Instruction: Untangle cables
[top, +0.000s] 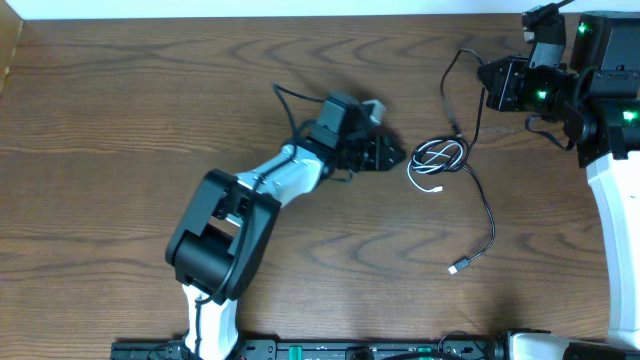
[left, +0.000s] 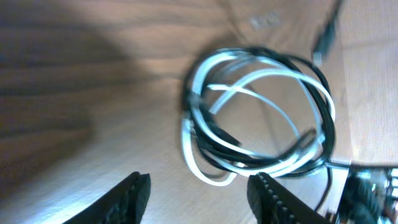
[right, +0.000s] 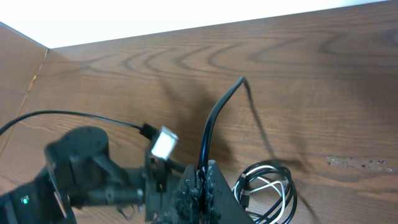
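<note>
A black cable and a white cable lie wound together in one small coil on the wooden table. My left gripper is just left of the coil, low over the table and not touching it. In the left wrist view it is open, with the white cable's loop just ahead of the gap. One black tail runs up from the coil to my right gripper, which is raised at the back right. My right gripper is shut on that black cable. The other black tail ends in a plug.
The left arm stretches from the front edge towards the middle. The right arm's base stands at the right edge. A cardboard wall borders the far left.
</note>
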